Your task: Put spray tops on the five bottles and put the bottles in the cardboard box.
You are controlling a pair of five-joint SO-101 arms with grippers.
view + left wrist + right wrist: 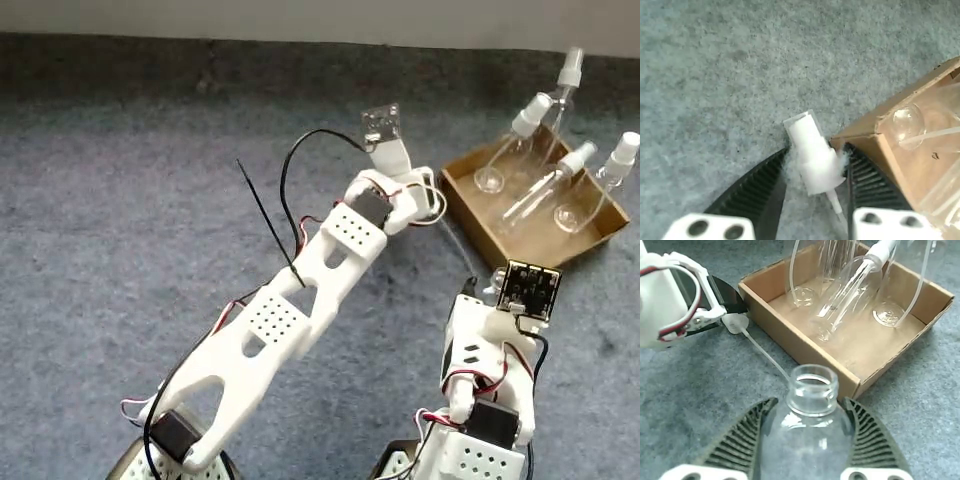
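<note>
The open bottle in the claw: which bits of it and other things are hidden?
Right wrist view: open bottle, lower part cut by the bottom edge.
Same view: boxed bottles, tops cut by the top edge.
Left wrist view: cardboard box, mostly cut by the right edge.
Left wrist view: spray top, tube end hidden behind the right finger.
</note>
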